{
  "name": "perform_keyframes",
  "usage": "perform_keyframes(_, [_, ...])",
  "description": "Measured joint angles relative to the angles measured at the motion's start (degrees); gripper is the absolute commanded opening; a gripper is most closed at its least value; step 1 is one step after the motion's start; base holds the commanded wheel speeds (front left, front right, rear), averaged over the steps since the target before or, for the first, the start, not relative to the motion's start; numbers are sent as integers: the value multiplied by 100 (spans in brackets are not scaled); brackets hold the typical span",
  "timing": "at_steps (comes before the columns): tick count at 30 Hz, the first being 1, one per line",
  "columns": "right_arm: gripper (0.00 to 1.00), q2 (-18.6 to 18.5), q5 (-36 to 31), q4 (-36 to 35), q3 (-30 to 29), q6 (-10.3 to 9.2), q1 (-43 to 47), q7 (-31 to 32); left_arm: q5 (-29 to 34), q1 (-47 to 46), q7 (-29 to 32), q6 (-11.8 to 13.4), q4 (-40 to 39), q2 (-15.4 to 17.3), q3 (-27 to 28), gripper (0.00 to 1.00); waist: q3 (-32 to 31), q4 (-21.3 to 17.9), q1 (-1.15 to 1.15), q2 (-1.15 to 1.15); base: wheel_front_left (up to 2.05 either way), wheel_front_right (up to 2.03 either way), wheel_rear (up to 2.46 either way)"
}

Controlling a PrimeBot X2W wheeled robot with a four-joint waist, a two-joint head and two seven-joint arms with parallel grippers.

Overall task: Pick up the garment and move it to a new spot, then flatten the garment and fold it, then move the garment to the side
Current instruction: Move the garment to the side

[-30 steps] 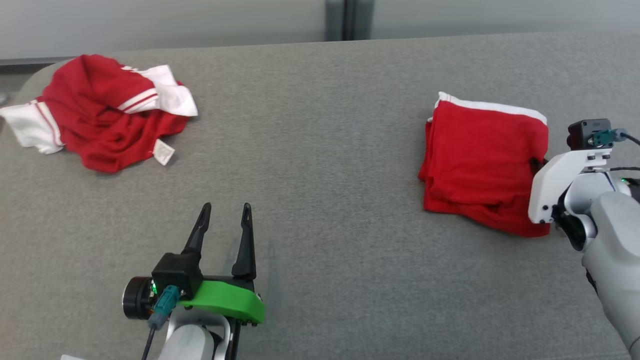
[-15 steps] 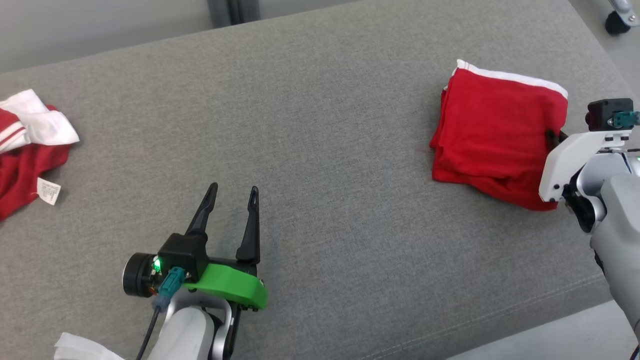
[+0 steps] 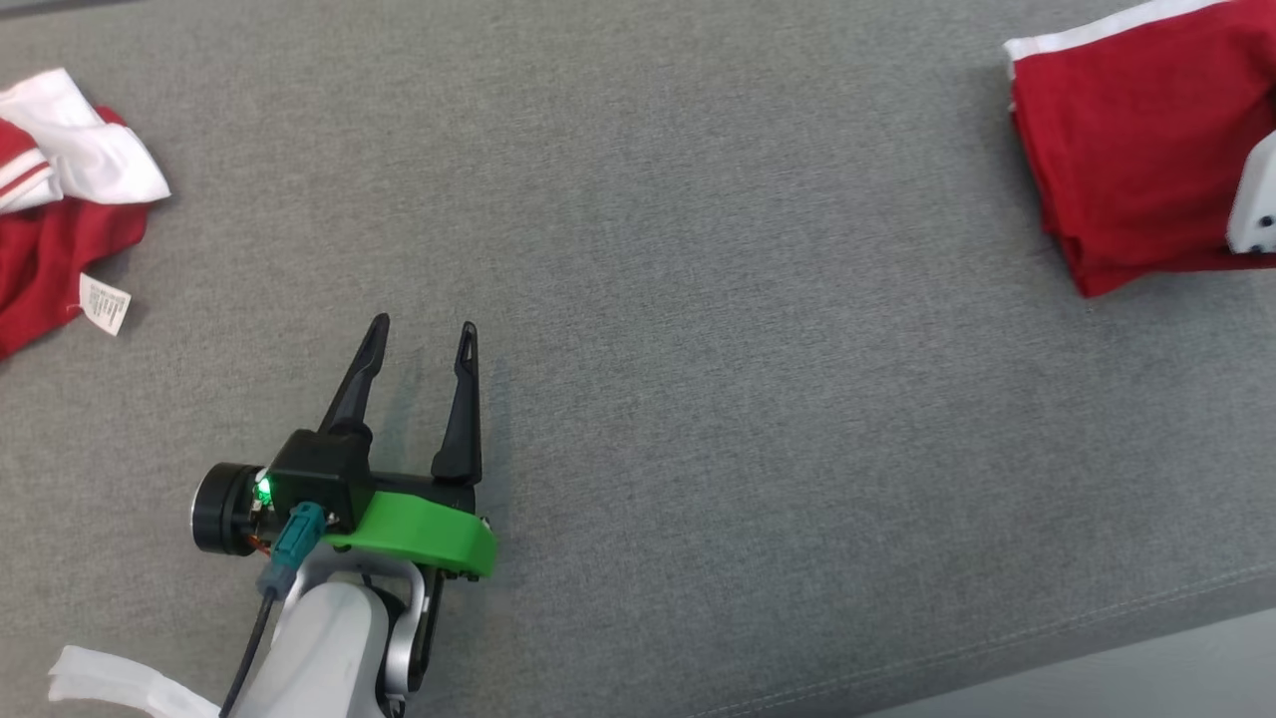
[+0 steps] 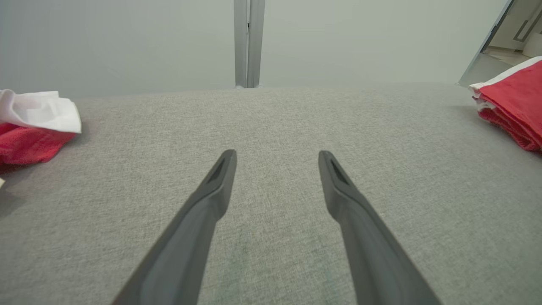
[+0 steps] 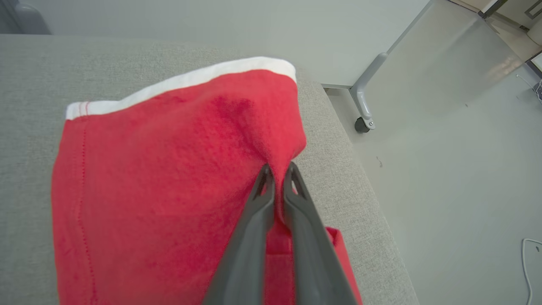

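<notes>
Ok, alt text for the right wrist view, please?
The right gripper is shut on the edge of a folded red garment with a white band, lying on a grey padded surface. Pale floor shows beyond its edge.

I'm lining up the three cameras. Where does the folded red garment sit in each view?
Head view: the folded red garment is in the upper right corner, cut by the picture's edge.
Left wrist view: at the right edge, lying on the grey surface.
Right wrist view: across the middle and left, a corner pinched in the right gripper.
Shared landmark: its white hem band.
</notes>
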Motion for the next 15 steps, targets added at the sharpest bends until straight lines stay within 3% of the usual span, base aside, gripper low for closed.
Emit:
perform_keyframes(10, [0,-709,-463,559,-288,-1,-620,-188,33,-9,42,92,-231,107,10,100,545,423,0,0,0,0,0])
perform_keyframes(12, [37,-720,-616,616,-386,0,-680,-325,38,-10,48,101,-277,123,11,100,653,470,0,0,0,0,0])
perform_keyframes(13, [75,-740,-698,636,-433,0,-703,-393,42,-13,48,111,-293,130,9,100,693,485,0,0,0,0,0])
perform_keyframes(14, [100,-767,-801,662,-499,0,-731,-442,43,-16,51,119,-305,132,4,100,736,500,0,0,0,0,0])
perform_keyframes(15, [100,-778,-856,682,-570,-1,-750,-449,43,-23,55,124,-310,132,0,100,768,511,0,0,0,0,0])
